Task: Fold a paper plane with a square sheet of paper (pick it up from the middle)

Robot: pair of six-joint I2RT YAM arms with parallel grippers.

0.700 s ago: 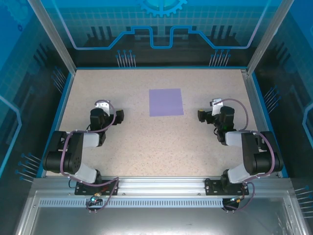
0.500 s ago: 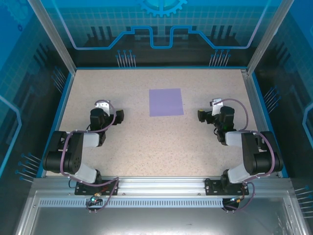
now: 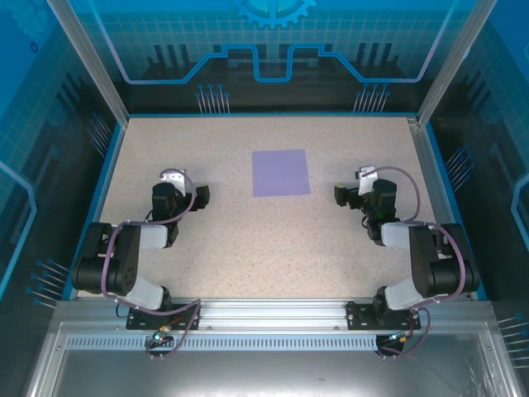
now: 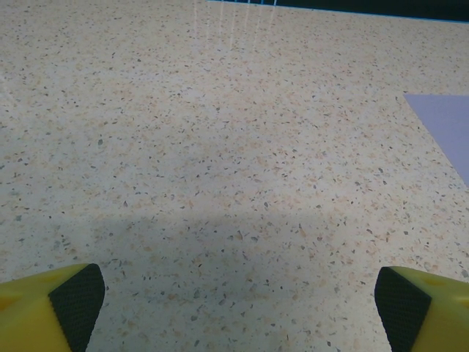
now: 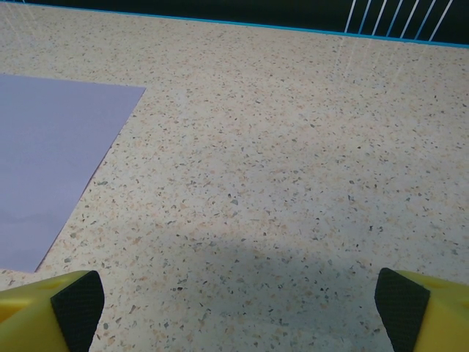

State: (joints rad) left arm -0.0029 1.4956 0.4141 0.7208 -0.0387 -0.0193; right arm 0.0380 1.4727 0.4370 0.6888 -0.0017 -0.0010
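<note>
Spotting the square sheet of paper [image 3: 281, 173] flat on the table [image 3: 248, 240], centre-back, between the arms. Finding left tool [image 4: 240, 304] spread wide, empty; right tool [image 5: 240, 304] likewise, seemingly just short of the sheet.

I can read no words, numbers or brand names anywhere. The one sign before me is a blue gear emblem [image 3: 273, 11] on the back wall [image 3: 165, 37], without lettering.

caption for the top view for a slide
Lavender paper square lies flat on the table, left gripper and right gripper open either side.
</note>
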